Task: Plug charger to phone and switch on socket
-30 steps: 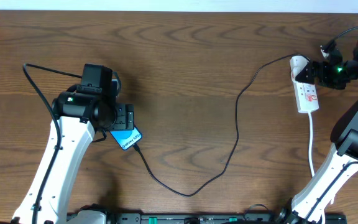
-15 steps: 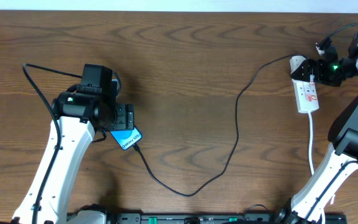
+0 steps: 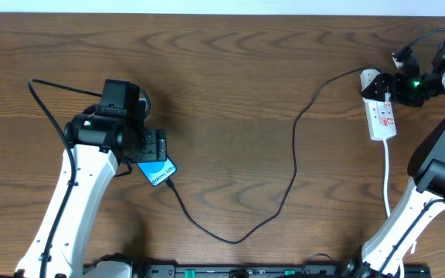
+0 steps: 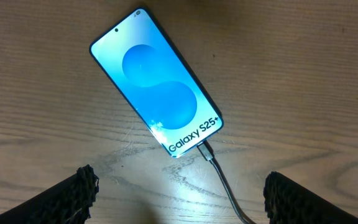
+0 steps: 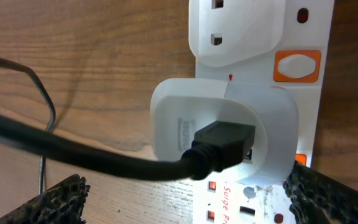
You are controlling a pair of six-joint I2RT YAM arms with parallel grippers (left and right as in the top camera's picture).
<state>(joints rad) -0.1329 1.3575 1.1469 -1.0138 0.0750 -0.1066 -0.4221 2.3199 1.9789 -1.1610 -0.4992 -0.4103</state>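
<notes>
Both empty, jaws apart: left claw (image 4: 179, 202), right claw (image 5: 191, 202). Socket (image 5: 260, 37) likely light, may slide on desk (image 5: 73, 37); press orange switch (image 5: 297, 65) squarely.

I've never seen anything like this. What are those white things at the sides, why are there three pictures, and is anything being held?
The white things are two robot arms, a left arm and a right arm, each ending in a gripper. One picture is taken from above the table. The other two come from small cameras on the wrists, so the dark tips at their lower corners are the gripper's own fingers.

On the table lie a phone with a blue screen, a thin black cable and a white power strip. The cable's small plug appears pushed into the phone's bottom edge. Its other end goes into a white adapter on the strip.

The left gripper hangs over the phone and the right gripper is by the strip. Both are open and hold nothing.
</notes>
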